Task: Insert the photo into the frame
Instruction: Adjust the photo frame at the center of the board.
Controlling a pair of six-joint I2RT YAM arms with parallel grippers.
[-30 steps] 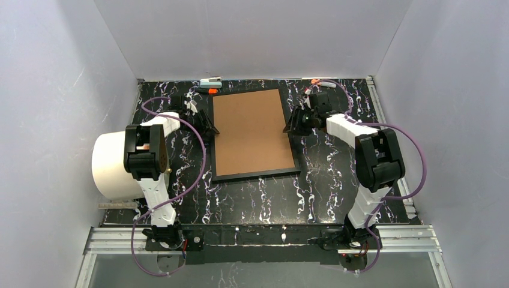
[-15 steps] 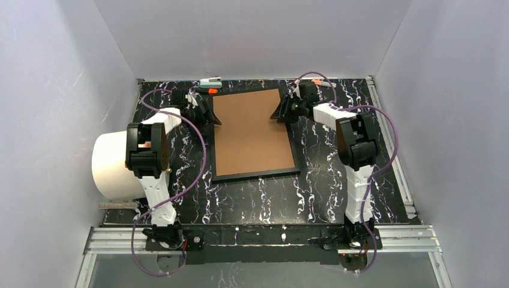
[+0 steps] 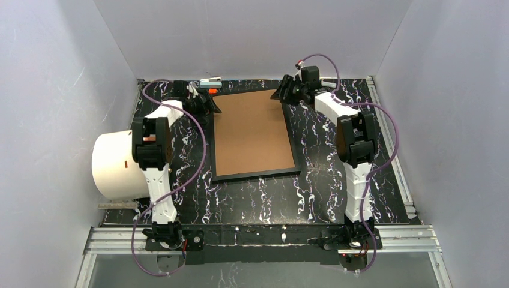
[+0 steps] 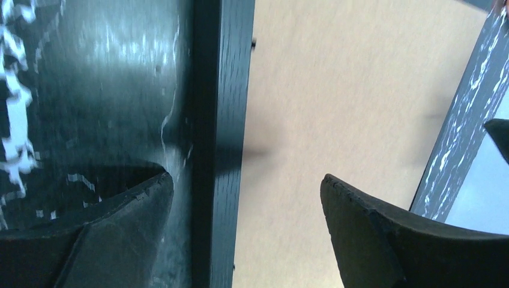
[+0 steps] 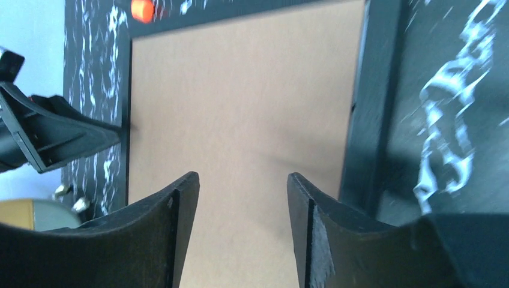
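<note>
Frame (image 3: 255,174): thin black wood-grained rectangle, lay flat on marbled tabletop (image 3: 312,192)
Backing board (image 3: 251,129): matte brown, filled it
Left jaws: stood spread, straddling its left rail
Right jaws: parted above board, right rail just beside

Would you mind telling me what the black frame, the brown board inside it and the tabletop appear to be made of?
The frame: likely wood or wood-look composite, matte black, with faint grain lines. The brown board: probably fibreboard or cardboard, evenly tan and dull. The tabletop: black with white marble-like veins and soft glare; stone or printed laminate, unclear.
</note>
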